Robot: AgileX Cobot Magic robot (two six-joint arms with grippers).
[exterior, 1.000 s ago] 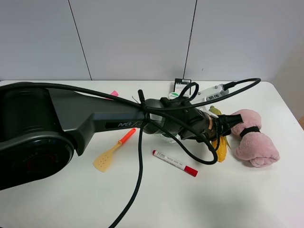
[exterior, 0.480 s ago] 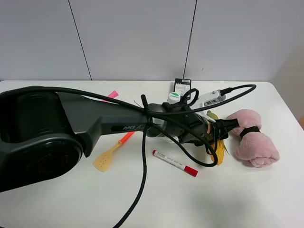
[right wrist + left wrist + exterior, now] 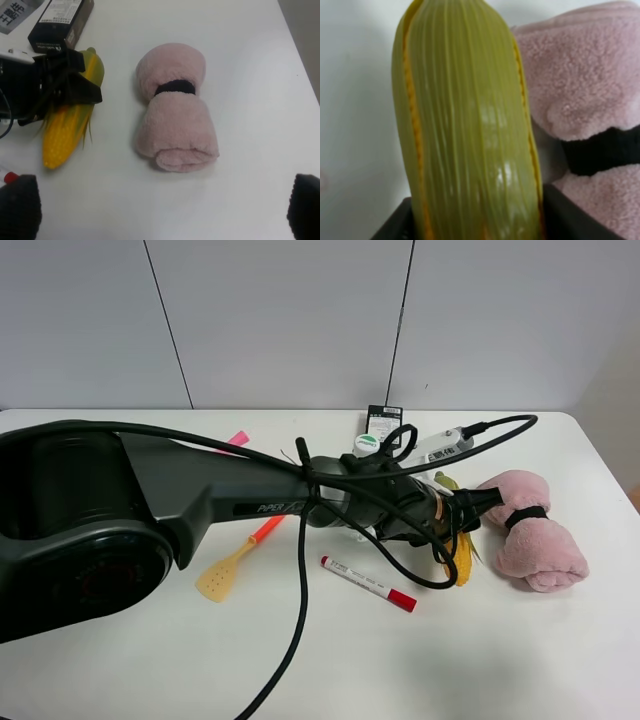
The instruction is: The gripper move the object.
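Cables (image 3: 298, 630) of black rubber trail off my thick black left arm (image 3: 150, 495), which comes in from the left edge of the white surface (image 3: 120, 670) and reaches past its middle. Behind the arm a slim pink stick (image 3: 239, 438) pokes out. I cannot tell what it is. In front of the arm lies a yellow spatula with an orange handle (image 3: 236, 558), and to its right, apart from it, a white marker with a red cap (image 3: 368, 583). Near the back wall sit a small black box (image 3: 383, 423) and a bottle with a white cap that has green print on it, close together.

Right of the marker, my left claw (image 3: 476, 504) is clamped across the toy corn cob with yellow-orange kernels and green husk leaves (image 3: 464, 558). One black finger (image 3: 395, 227) is on each flank of the husk. The cob's green end points toward the black box and its yellow end toward the front edge. I cannot tell whether it rests on the surface or hangs just above it.

Just beside the cob, with a narrow strip of surface between them, lies a pink plush towel rolled up and cinched by a black band (image 3: 535, 530).

My right claw (image 3: 160, 207) stands wide over the surface in front of the towel, with its black fingertips (image 3: 17, 207) at the two corners of its own wrist view.
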